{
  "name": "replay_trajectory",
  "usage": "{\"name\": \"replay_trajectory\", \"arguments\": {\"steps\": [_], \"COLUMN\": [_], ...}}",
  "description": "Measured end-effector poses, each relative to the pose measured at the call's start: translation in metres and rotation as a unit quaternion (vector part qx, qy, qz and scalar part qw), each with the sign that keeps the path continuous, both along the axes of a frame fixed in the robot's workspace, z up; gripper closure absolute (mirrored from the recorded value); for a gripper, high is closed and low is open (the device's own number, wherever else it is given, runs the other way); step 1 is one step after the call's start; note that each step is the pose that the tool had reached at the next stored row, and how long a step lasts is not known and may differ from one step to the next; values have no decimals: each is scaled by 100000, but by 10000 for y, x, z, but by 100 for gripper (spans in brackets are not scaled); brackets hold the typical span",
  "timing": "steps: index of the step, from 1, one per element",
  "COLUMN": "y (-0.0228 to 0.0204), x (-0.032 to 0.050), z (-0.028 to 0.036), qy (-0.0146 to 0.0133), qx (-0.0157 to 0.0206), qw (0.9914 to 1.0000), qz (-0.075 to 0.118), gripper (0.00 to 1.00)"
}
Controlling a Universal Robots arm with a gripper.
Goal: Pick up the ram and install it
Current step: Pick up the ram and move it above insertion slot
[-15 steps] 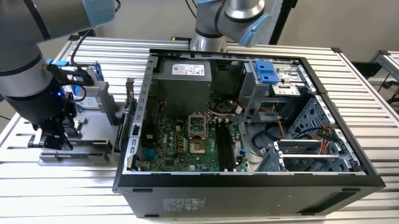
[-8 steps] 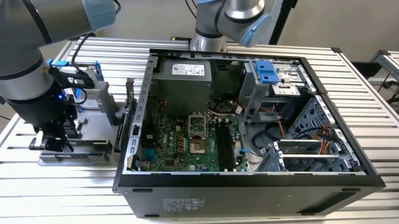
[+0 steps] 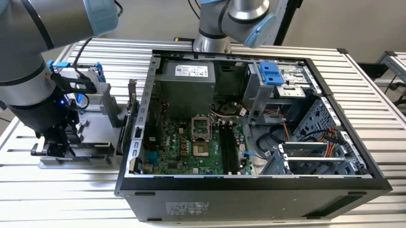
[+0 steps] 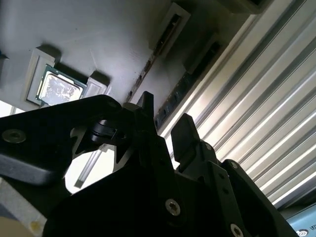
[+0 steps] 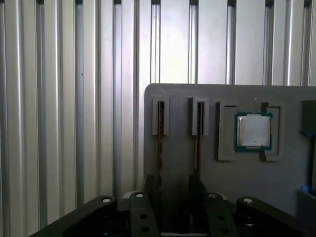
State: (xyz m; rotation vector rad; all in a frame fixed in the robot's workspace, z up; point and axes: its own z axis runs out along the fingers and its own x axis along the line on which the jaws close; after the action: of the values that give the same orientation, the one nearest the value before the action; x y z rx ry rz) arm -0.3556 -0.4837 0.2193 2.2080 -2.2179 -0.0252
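In the exterior view, our gripper [image 3: 60, 145] is hanging over a grey tray [image 3: 95, 159] on the table [image 3: 381, 114], at the exterior view's left. In the second wrist view, its fingers [image 4: 185, 131] are standing apart, open. In the first wrist view, we are seeing the ram [image 5: 160, 143] standing edgewise in a tray slot, running between them.

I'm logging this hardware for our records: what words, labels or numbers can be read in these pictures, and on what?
None can be read.
White sticker on the power supply: too small.
Label on the outer wall of the computer case: too small.
Processor chip: nothing legible.
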Motion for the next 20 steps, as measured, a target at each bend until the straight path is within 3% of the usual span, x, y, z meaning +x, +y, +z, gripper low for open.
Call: {"name": "replay_trajectory", "arguments": {"steps": [20], "y": [-63], "x": [-1], "z": [-182], "qy": [98], "qx": [-223], "qw": [99996], "qz": [-862], "gripper": [0]}}
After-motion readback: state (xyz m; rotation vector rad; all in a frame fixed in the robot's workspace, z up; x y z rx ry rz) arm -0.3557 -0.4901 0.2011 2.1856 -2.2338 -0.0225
